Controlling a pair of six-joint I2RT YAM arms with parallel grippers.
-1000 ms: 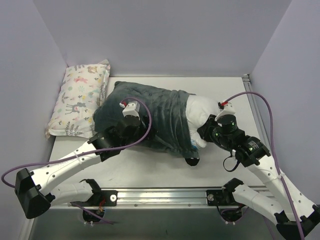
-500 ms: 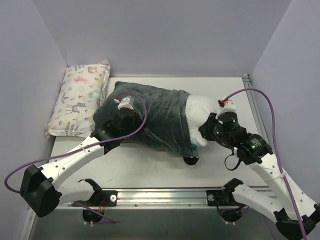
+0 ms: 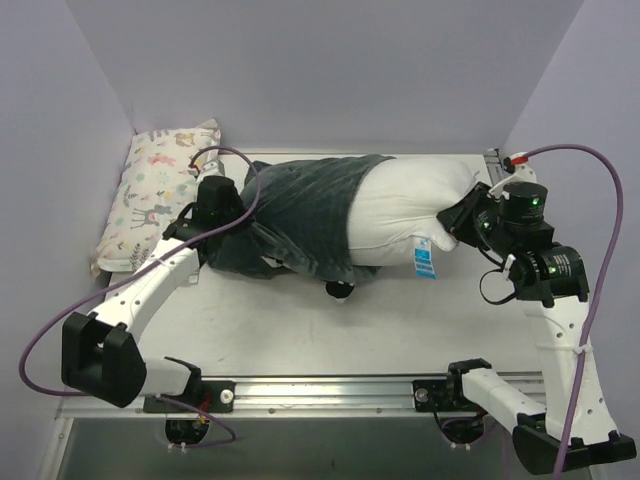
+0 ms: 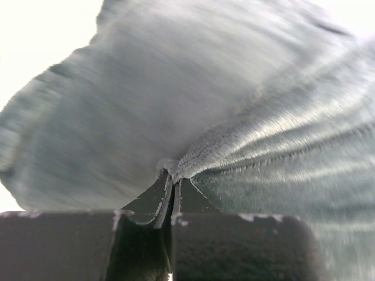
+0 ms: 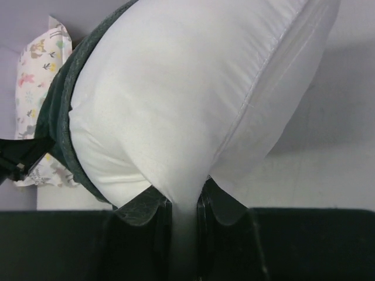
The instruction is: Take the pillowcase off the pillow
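The white pillow [image 3: 405,215] stretches across the middle of the table, its right half bare, a small blue tag [image 3: 423,262] hanging at its near edge. The dark grey-teal plush pillowcase [image 3: 295,215] covers its left half. My left gripper [image 3: 222,222] is shut on a pinch of the pillowcase's plush [image 4: 176,167] at its left end. My right gripper [image 3: 458,222] is shut on a fold of the pillow's white cloth [image 5: 184,205] at its right end. The pillow [image 5: 193,88] fills the right wrist view, with the pillowcase [image 5: 61,105] bunched behind it.
A smaller pastel animal-print pillow [image 3: 165,195] lies against the left wall, also in the right wrist view as the printed pillow [image 5: 35,61]. A dark bit of the cover [image 3: 340,290] hangs under the pillow's near edge. Purple walls close in three sides; a metal rail [image 3: 330,390] runs along the near edge.
The left gripper shut on the pillowcase and drew it left and back. The right arm pulled the pillow's end right and back, so much more white pillow now shows.
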